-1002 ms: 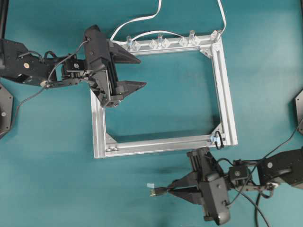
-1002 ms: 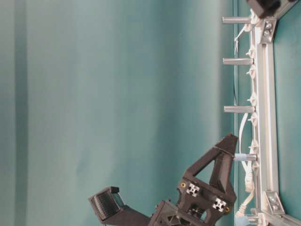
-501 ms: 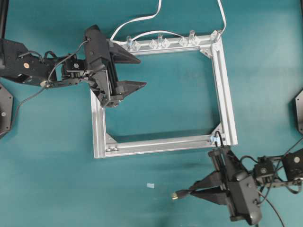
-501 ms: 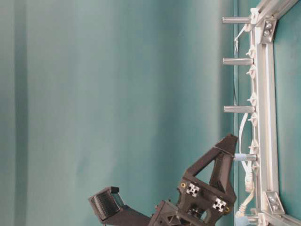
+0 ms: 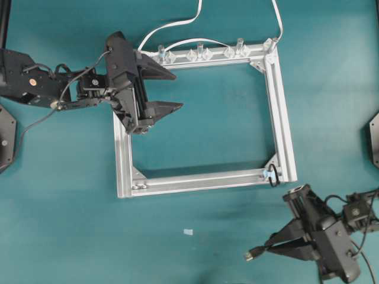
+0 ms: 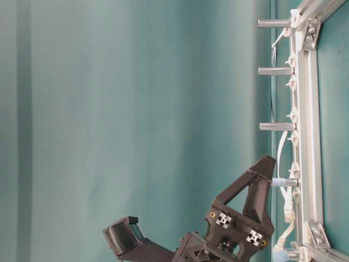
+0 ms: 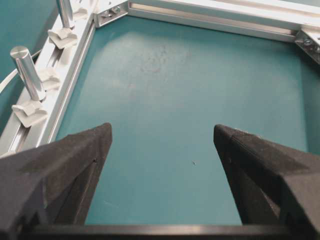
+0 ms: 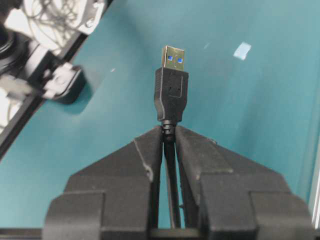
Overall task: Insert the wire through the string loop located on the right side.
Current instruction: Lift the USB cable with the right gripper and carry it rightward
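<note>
Open teal table point(image 5: 195, 248) lies between my right gripper point(image 5: 267, 251), clamped on the wire point(image 5: 256, 254), and the string loop point(image 5: 273, 176) at the silver frame point(image 5: 284, 130)'s near right corner. The frame's near rail borders that approach. My left gripper point(image 5: 172, 90), jaws wide, hangs over the frame's left side; upright posts point(image 7: 26, 70) line the far rail. The frame's interior is bare.
</note>
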Motion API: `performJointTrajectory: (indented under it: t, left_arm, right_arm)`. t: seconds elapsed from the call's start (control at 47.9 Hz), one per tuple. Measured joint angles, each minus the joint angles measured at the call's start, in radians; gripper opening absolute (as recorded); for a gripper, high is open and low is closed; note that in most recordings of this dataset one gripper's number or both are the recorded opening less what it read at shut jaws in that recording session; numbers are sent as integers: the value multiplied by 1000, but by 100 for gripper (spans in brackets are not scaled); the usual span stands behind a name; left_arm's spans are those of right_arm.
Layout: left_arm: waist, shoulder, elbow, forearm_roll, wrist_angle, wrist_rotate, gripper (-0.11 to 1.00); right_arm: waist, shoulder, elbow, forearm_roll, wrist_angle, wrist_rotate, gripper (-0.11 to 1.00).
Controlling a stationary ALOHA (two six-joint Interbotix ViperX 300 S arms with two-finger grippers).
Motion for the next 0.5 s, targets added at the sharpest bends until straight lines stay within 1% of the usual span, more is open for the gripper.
performJointTrajectory:
  t: [0.501]
  left_arm:
    - [0,0,0,0,20,0,88]
  right_arm:
    - [11,-143,153,0,46,0,11]
